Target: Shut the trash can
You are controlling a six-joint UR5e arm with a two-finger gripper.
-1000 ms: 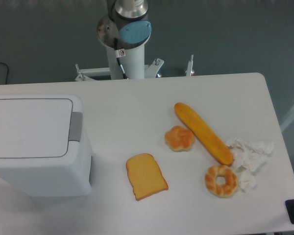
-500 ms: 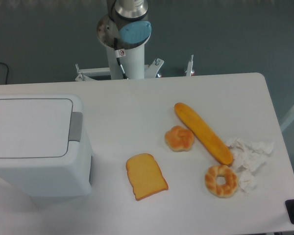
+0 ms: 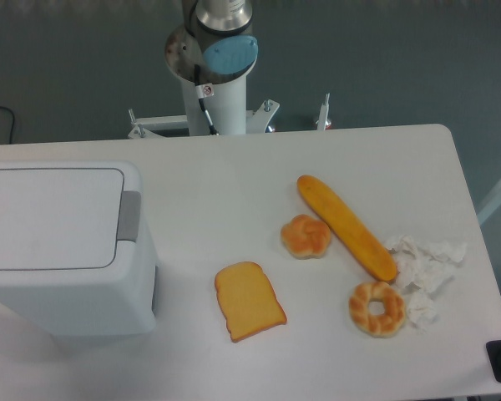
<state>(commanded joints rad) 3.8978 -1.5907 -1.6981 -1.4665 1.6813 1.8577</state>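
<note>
While sitting at the table's [image 3: 234, 184] left edge with its lid already lying flat, the trash can [image 3: 63, 246] is running long axis left-right; arm base [image 3: 215, 75] standing beyond, far side. Gripper out of view: spread or pressed, cannot tell.

Only the robot arm's base column [image 3: 216, 63] shows, standing upright beyond the table's far edge; its gripper lies outside the view.
</note>
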